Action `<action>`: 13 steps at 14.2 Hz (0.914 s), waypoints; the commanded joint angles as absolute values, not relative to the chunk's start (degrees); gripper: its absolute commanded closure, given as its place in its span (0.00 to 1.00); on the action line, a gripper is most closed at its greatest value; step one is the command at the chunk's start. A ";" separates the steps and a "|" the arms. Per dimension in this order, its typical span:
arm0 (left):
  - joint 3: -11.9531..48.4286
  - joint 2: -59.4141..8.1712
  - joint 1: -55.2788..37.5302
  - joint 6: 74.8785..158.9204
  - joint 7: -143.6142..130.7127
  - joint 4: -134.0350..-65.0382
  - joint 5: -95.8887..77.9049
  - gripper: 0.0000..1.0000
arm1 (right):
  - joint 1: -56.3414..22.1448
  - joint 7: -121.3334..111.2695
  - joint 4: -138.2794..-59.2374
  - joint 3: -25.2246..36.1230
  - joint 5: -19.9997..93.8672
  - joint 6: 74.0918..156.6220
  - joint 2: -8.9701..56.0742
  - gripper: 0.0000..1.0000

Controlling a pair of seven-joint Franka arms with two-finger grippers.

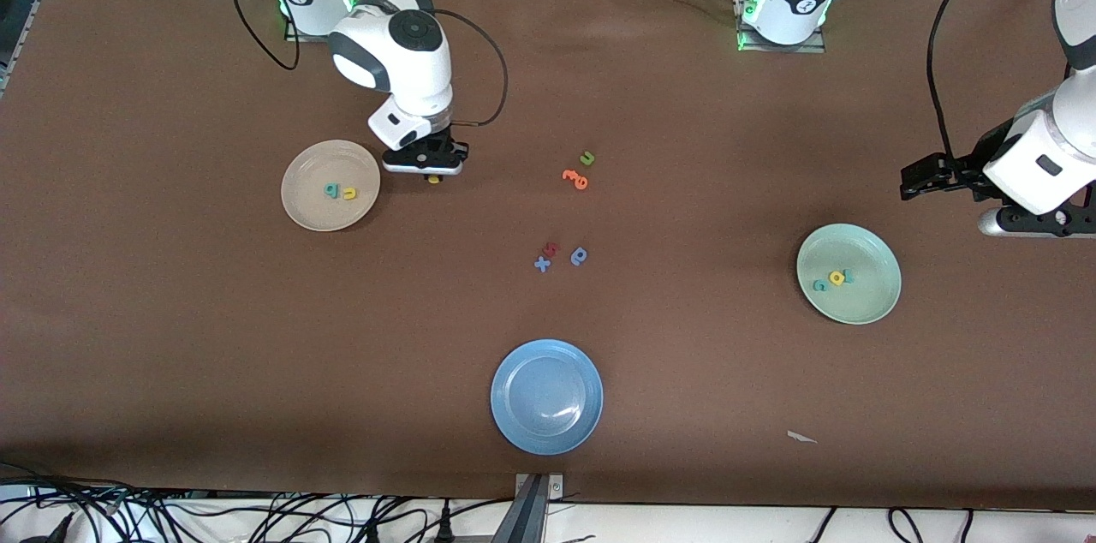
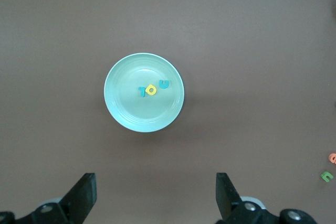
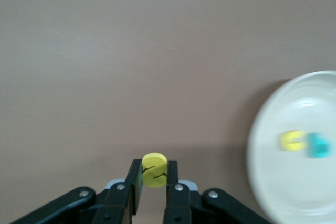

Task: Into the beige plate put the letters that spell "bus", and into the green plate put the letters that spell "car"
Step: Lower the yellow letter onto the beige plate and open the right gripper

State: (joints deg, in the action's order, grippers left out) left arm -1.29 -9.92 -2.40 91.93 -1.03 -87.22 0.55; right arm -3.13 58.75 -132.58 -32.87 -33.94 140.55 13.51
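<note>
My right gripper (image 1: 433, 176) hangs over bare table just beside the beige plate (image 1: 301, 202), shut on the small yellow "s" (image 3: 154, 170). In that plate lie the teal "b" (image 1: 331, 190) and the yellow "u" (image 1: 350, 193). The green plate (image 1: 865, 302) sits toward the left arm's end and holds the teal "c" (image 1: 820, 284), the yellow "a" (image 1: 836, 278) and the teal "r" (image 1: 849, 276). My left gripper (image 1: 914, 181) waits open and empty, up in the air by the table's end past the green plate (image 2: 126, 109).
Mid-table lie a green "u" (image 1: 587, 158) and orange letters (image 1: 575, 178). Nearer the front camera are a blue "x" (image 1: 542, 264), a dark red letter (image 1: 552, 248) and a blue rounded letter (image 1: 580, 255). A blue plate (image 1: 514, 423) sits near the front edge.
</note>
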 commanded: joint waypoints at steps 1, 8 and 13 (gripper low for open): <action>-1.76 -8.17 -2.81 90.45 0.00 -87.98 -0.62 0.00 | 0.25 51.00 -138.85 -33.66 -32.34 138.26 6.61 1.00; -1.76 -8.96 -2.81 90.35 0.79 -86.23 -0.35 0.00 | 8.60 36.41 -144.40 -33.22 -32.08 137.99 1.58 1.00; -1.76 -9.58 -3.08 90.35 0.27 -85.69 -0.35 0.00 | 9.93 35.16 -144.23 -32.52 -31.21 138.08 2.55 0.19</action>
